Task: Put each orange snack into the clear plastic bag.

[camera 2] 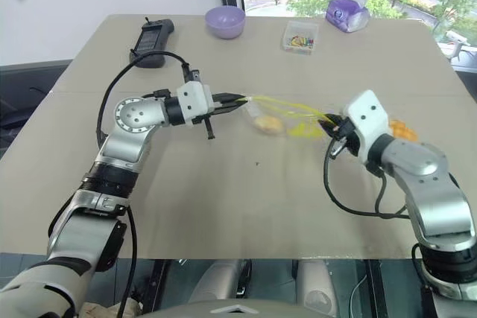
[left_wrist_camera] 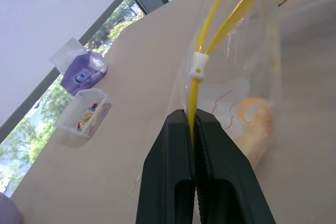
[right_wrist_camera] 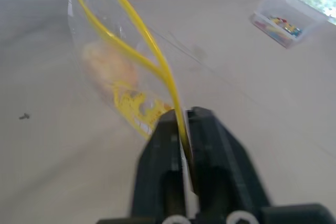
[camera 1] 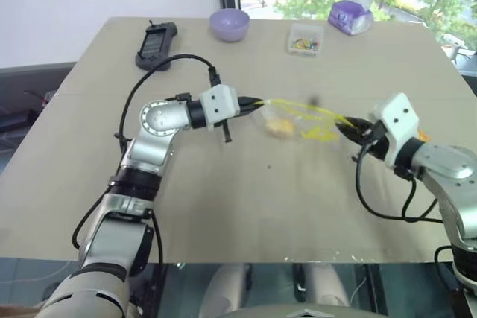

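Left gripper (camera 1: 252,102) and right gripper (camera 1: 345,130) each pinch an end of the clear plastic bag (camera 1: 294,118) by its yellow strip, stretched above the table (camera 1: 223,184); an orange snack (camera 1: 280,127) inside, another (camera 2: 403,129) behind the right gripper.

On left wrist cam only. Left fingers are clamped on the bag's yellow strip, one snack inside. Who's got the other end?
Observer: The right gripper. Its fingers are shut on the yellow seal strip, so the clear plastic bag spans between it and the left gripper.
Operator: Any snack outside the bag?
Observer: Yes, one orange snack lies on the table just behind the right wrist.
Operator: Anything at the far-left end of the table?
Observer: A black device lies beside a purple bowl.
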